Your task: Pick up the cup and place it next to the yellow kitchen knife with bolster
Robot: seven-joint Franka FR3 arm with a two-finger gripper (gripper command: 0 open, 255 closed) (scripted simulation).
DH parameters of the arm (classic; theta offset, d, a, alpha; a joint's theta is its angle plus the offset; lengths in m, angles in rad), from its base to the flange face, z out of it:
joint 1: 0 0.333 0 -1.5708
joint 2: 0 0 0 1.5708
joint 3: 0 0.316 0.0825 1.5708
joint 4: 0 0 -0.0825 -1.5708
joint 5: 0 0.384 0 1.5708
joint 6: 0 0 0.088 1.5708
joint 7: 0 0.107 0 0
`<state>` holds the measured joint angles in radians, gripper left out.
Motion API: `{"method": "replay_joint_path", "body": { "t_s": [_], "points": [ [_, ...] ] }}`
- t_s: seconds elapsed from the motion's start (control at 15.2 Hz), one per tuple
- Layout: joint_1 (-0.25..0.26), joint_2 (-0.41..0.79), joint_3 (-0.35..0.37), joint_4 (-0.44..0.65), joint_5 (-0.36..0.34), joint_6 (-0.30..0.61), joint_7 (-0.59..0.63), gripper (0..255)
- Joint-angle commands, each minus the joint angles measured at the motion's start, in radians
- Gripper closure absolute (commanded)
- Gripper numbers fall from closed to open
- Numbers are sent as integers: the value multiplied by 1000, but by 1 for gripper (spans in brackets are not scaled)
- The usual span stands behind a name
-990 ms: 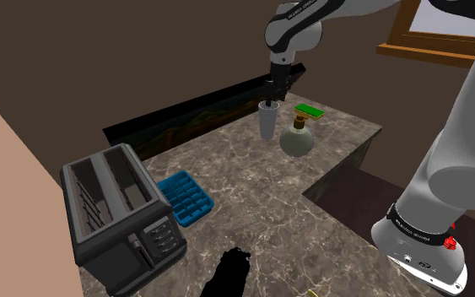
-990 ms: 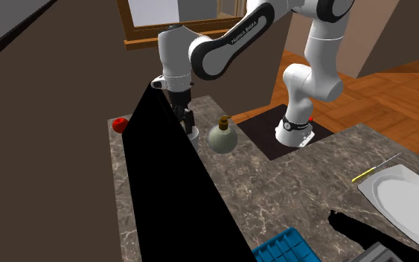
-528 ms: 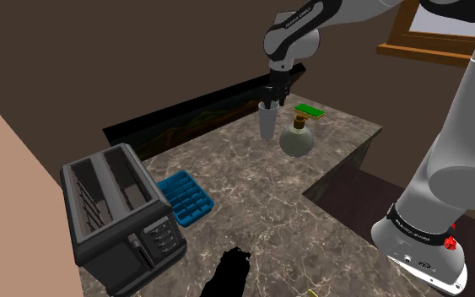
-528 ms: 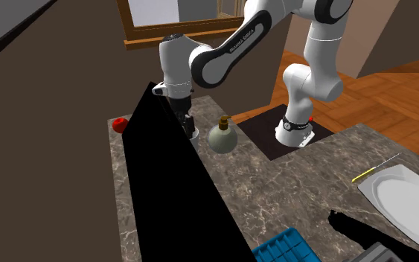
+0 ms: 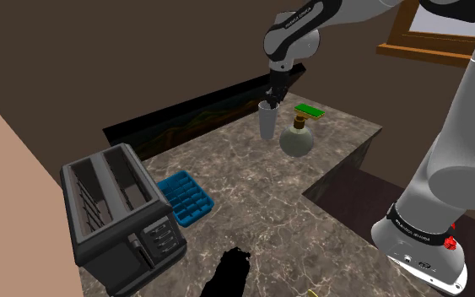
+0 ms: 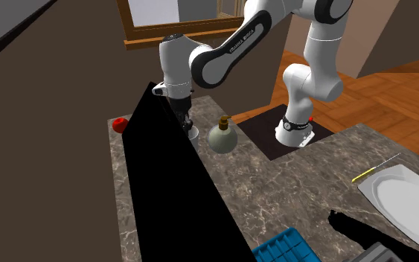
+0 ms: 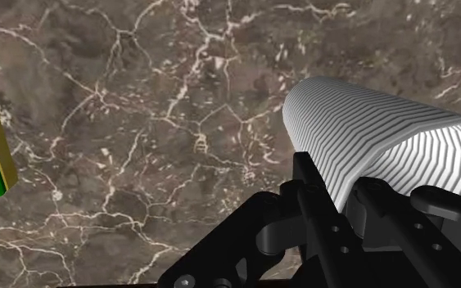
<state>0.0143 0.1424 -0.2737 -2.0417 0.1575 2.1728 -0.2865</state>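
Marble covers the counter (image 5: pixel 252 202), and reading across the shoulder view from its left we meet the dark toaster (image 5: pixel 117 211), the blue ice tray (image 5: pixel 186 197), then the pale ribbed cup (image 5: pixel 268 123) with the black gripper (image 5: pixel 270 100) coming down onto its rim. The round flask (image 5: pixel 295 137) stands just beside it, with the green block (image 5: pixel 310 110) behind. In the wrist view the fingers (image 7: pixel 309 192) pinch the cup (image 7: pixel 376 139) at its rim (its ribbed side runs out past them above bare marble). Against a second ago, the wrist sits a touch lower and the cup still stands where it was. We therefore judge that the grasp has taken and the lift has not yet begun, with the base still on the stone. At the second exterior view's right lies the yellow knife (image 6: pixel 364 176) beside a white tray (image 6: pixel 412 201), well apart from the cup (image 6: pixel 193 132). Most of the job remains: a long carry across the counter, clear of the flask.
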Motion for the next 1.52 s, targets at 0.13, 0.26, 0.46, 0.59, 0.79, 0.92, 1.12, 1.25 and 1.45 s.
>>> {"method": "replay_joint_path", "body": {
  "t_s": [0.13,0.26,0.46,0.59,0.79,0.92,1.12,1.25,1.45],
  "points": [
    [0,0,0,0,0,0,0,255],
    [0,0,0,0,0,0,0,255],
    [1,-12,-1,12,-6,-24,6,255],
    [1,-24,-2,26,-12,-49,12,255],
    [2,-41,-3,47,-20,-85,19,255],
    [3,-50,-3,63,-25,-110,24,255],
    [3,-64,-4,88,-32,-148,31,255],
    [3,-72,-4,106,-36,-173,35,255],
    [4,-82,-5,135,-41,-211,41,255]
  ]
}}
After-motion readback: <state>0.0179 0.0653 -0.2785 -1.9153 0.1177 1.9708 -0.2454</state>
